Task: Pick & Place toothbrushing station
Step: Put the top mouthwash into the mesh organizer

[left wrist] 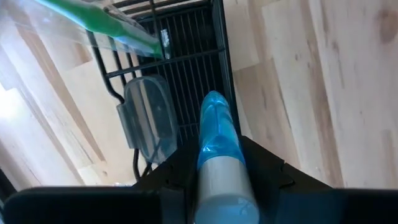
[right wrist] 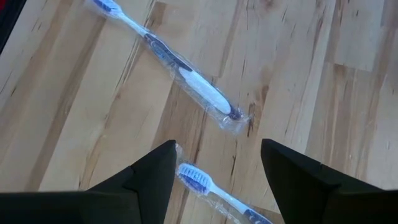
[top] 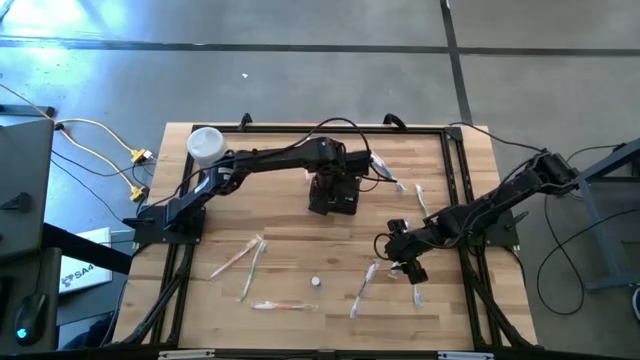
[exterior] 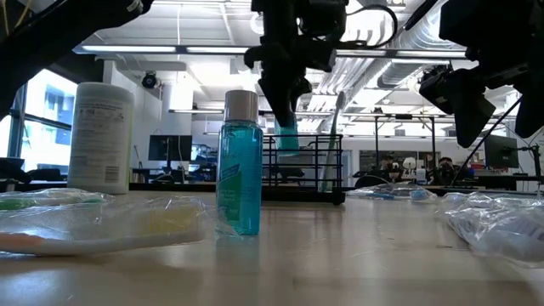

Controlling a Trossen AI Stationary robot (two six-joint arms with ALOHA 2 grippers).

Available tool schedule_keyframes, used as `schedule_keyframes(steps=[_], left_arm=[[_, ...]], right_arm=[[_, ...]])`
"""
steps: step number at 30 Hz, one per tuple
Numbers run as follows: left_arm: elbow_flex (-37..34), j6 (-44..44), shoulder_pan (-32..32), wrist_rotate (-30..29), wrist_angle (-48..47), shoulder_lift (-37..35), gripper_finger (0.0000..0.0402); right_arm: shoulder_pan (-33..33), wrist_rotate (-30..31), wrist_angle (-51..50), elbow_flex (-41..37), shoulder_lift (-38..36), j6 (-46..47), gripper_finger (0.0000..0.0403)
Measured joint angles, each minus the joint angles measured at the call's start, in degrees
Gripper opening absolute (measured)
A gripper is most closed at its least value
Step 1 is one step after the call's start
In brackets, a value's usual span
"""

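Left wrist view shows the left claw (left wrist: 217, 180) clamped on a small blue bottle with a pale cap (left wrist: 219, 155), held directly over the open top of the black wire-mesh caddy (left wrist: 186, 74), which is the toothbrushing station. The low view agrees: the bottle's blue body (exterior: 286, 136) hangs just above the caddy's rim, not yet resting inside. A wrapped green-handled toothbrush (left wrist: 99, 22) already leans in the caddy, and a clear plastic piece (left wrist: 146, 118) sits against its wire wall. The caddy stands toward the far middle of the wooden surface (top: 300, 250). Well to the caddy's right and nearer the front edge, the right claw (right wrist: 217, 168) hovers with its fingers spread wide and empty over wrapped blue toothbrushes (right wrist: 180, 68). More wrapped toothbrushes (top: 250, 265) lie scattered in front of the caddy, a second blue bottle (exterior: 238, 161) stands in front of it, and a white cylindrical container (top: 205, 145) stands off to its left. By my reading the loading is only partly done: one brush is in, the bottle is about to go in, and most loose items remain outside.
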Motion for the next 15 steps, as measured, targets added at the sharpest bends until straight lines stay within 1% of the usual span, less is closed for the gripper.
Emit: schedule_keyframes(steps=[15], left_arm=[[0.0, 0.3, -0.2, 0.7, 0.4, -0.1, 0.0086]], right_arm=[[0.0, 0.0, 0.0, 0.0, 0.0, -0.2, 0.0229]])
